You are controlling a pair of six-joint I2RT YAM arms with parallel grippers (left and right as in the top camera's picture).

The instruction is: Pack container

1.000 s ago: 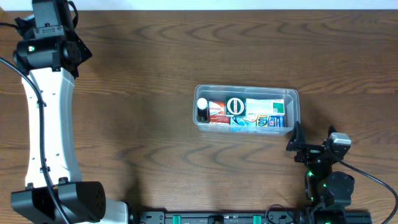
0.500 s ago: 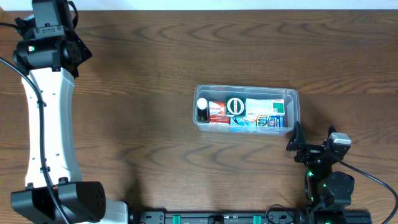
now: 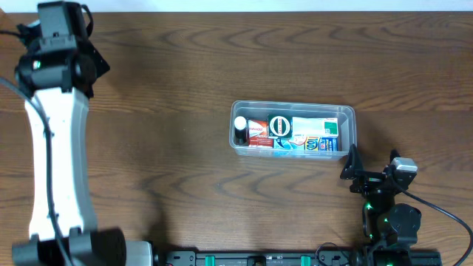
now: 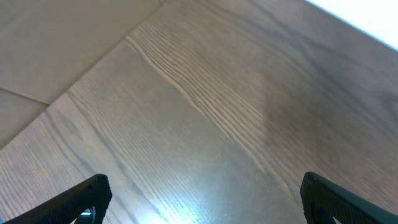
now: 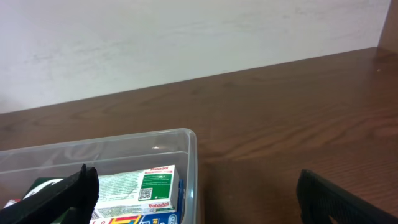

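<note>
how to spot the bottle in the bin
On the dark wooden table, a clear rectangular plastic container lies right of centre. The small dark bottle sits at its left end, beside a red-and-white box; only it shows a white cap.

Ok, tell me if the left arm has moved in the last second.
Yes, slightly. In the overhead view the left arm has shifted only a little, staying close to where it was.

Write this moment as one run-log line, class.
container: holds boxes, bottle | left claw: open, empty, over table | right claw: open, empty, near container's corner
</note>
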